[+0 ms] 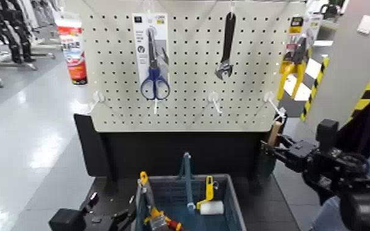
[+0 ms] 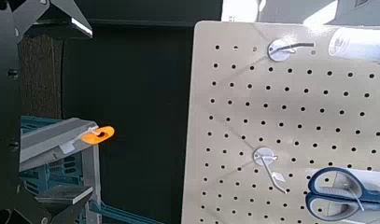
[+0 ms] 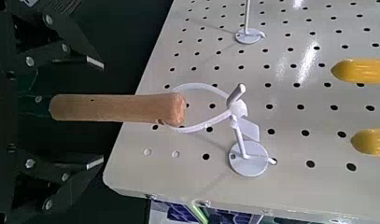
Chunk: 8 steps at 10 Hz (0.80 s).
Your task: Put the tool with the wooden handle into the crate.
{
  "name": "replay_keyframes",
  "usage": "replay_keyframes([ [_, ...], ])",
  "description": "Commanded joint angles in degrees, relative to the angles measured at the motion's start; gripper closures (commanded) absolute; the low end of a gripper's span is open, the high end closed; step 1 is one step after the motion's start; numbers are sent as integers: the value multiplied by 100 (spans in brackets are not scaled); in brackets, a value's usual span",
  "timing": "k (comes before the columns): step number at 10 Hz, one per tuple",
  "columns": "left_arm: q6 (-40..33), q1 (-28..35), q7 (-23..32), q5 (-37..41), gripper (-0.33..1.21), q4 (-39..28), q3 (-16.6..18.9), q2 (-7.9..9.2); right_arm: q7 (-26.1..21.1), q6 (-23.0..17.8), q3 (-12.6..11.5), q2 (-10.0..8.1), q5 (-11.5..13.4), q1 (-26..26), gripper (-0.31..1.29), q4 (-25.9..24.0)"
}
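Currently the right claw [image 1: 272,146] sits at the lower right corner of the pegboard [image 1: 193,74], closing on the tool with the wooden handle [image 3: 118,108]. In the right wrist view the black fingers [image 3: 57,47] bracket the butt end of the tan handle, which lies level and points toward the board. The tool's pale loop [image 3: 204,107] encircles the white peg hook [image 3: 242,140] at the board's corner, so the tool is on the hook but not yet in the grip. In the head view the handle shows as a short tan stub just above the claw, next to that hook.

Left claw [image 2: 24,112]: seen in its own wrist view, as dark finger parts at the frame edge. It is wide open. It holds nothing visible.

Crate [image 1: 230,203]: blue-grey, on the dark counter [image 1: 101,190] below the pegboard, well below the tool. Its tall central bar handle [image 1: 187,178] stands upright. Inside lies a yellow-handled paint roller [image 1: 209,199], with yellow-handled pliers [image 1: 153,212] at the crate's left side.

On the pegboard: blue-handled scissors [image 1: 154,67] in their pack, a black wrench [image 1: 226,46], a yellow-handled tool [image 1: 295,58] at the right edge.
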Motion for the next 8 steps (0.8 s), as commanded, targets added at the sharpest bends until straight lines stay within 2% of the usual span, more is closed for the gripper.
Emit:
replay_keyframes([
  [1,-5,8,-9,0,13,0,7,0,-43,66,-1,33,7,38,116,-115],
  [2,-5,8,-9,0,13,0,16,0,-52,110,-1,41,7,65,116,-159],
  [3,-5,8,-18,9,13,0,16,0,-78,128,-18,50,7,82,126,-176],
  [8,-5,17,-18,9,13,0,16,0,-96,145,-97,103,-2,196,126,-396],
])
